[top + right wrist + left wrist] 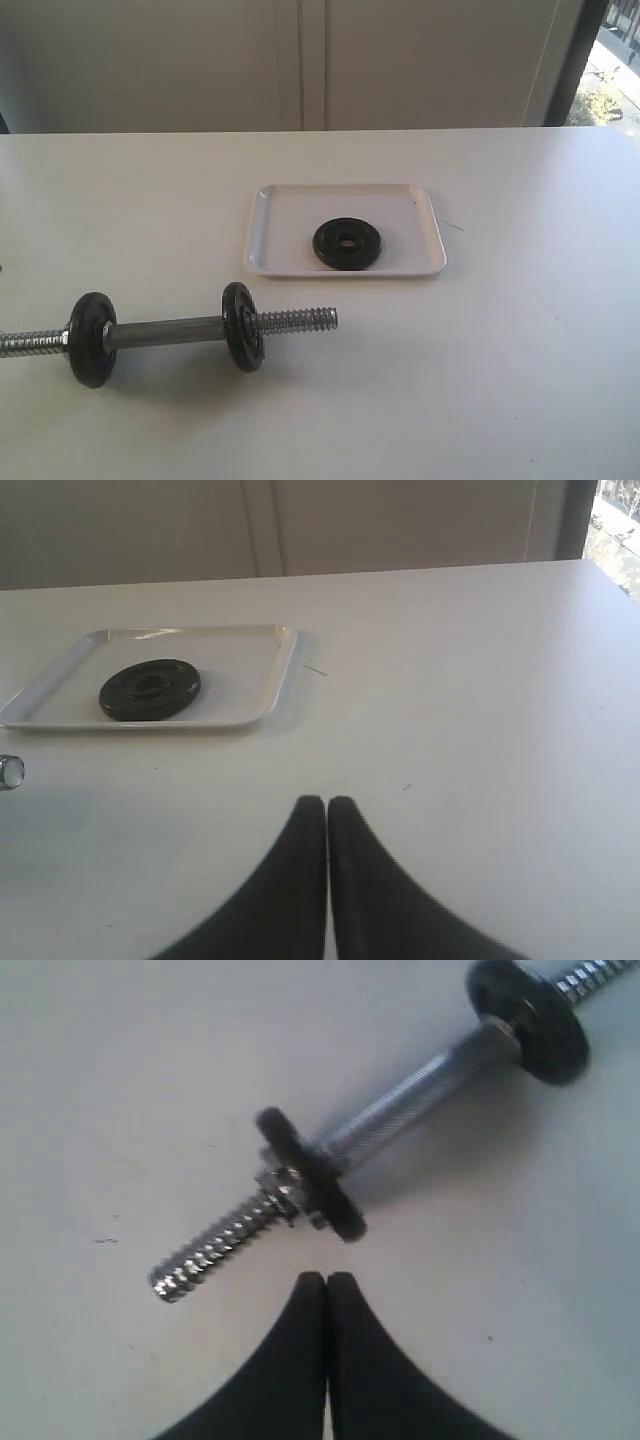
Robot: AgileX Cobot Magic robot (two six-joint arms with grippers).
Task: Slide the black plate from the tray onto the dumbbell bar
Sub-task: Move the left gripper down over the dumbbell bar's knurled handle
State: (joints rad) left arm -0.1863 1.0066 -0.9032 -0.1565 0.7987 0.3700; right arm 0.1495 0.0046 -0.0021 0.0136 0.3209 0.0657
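One black plate [347,244] [150,689] lies flat in the white tray [290,215] [255,680] at mid-table. The dumbbell bar [165,332] [410,1095] lies in front of the tray to the left, with two more black discs [242,326] [92,339] standing on it at either end of the knurled middle. Its threaded end [300,321] points right. My left gripper [327,1278] is shut and empty, high above the table, well clear of the bar. My right gripper [327,802] is shut and empty over bare table, away from the tray. Neither gripper shows in the exterior view.
The white table [520,350] runs back to a pale wall. A window strip [610,70] is at the far right. A small dark mark [455,226] lies on the table right of the tray. The bar's end tip [10,771] shows in the right wrist view.
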